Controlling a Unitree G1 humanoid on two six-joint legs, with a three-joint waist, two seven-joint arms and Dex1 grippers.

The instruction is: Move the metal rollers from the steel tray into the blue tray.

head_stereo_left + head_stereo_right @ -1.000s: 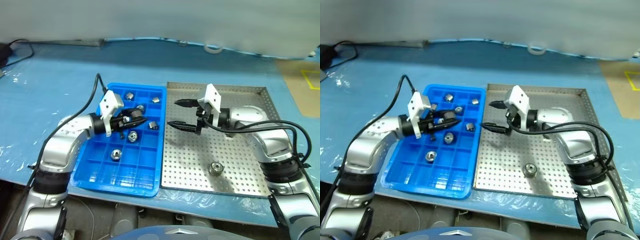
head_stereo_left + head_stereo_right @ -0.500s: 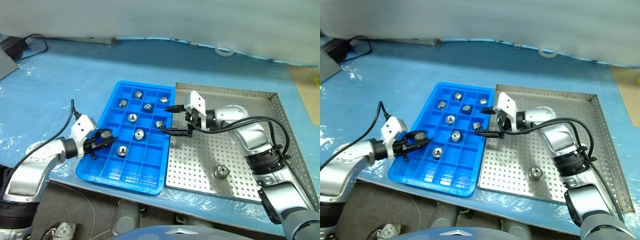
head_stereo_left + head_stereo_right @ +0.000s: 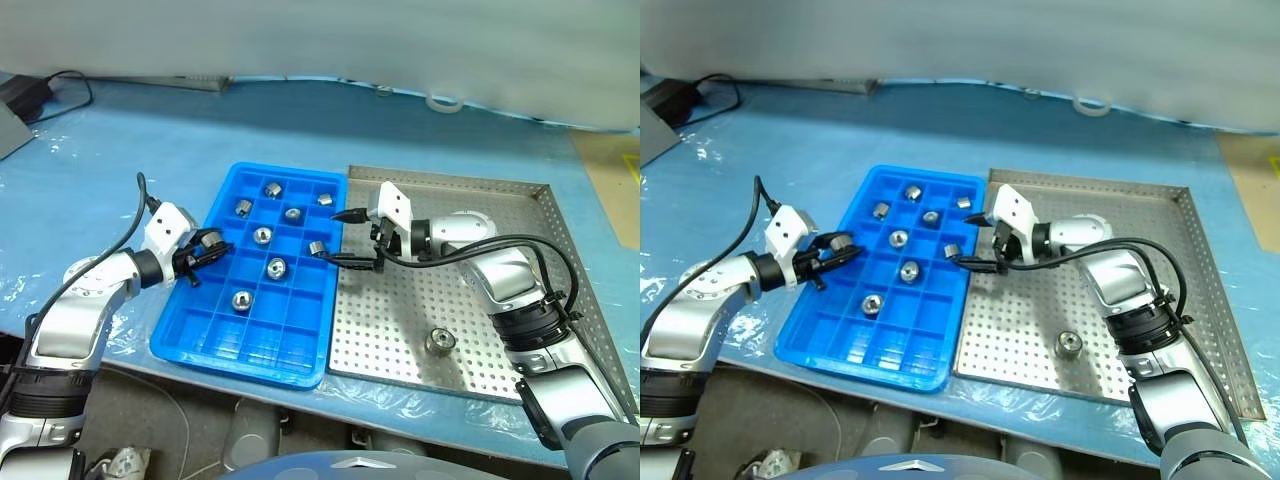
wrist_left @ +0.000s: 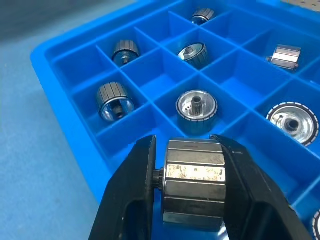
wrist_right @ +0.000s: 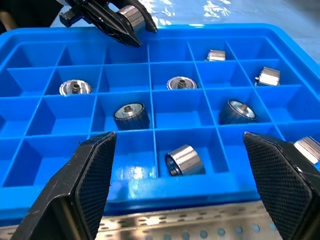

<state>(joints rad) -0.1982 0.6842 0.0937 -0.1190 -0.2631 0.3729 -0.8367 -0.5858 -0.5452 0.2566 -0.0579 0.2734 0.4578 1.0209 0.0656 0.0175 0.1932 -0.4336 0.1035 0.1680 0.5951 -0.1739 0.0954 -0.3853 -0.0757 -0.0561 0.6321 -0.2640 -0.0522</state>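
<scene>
Holding one small silvery metal roller (image 4: 194,182), left pincer (image 3: 207,248) sits clamped at the bright blue compartmented plastic tray's (image 3: 222,352) left rim. Right pincer (image 3: 348,237) gapes wide, empty, over the tray seam. One roller (image 3: 437,342) is visible on the grey perforated steel tray (image 3: 470,200).

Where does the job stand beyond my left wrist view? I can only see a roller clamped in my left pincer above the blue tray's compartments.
Observer: One metal roller is visible on the steel tray, toward its near edge.
Operator: Is the right pincer on it?
Observer: No. The right pincer hangs open over the steel tray's left rim, next to the blue tray and well clear of that roller.
Operator: And where over the blue tray is my left pincer?
Observer: The left pincer is above the blue tray's left rim, about midway along it, so the held roller sits over the outermost column.
</scene>
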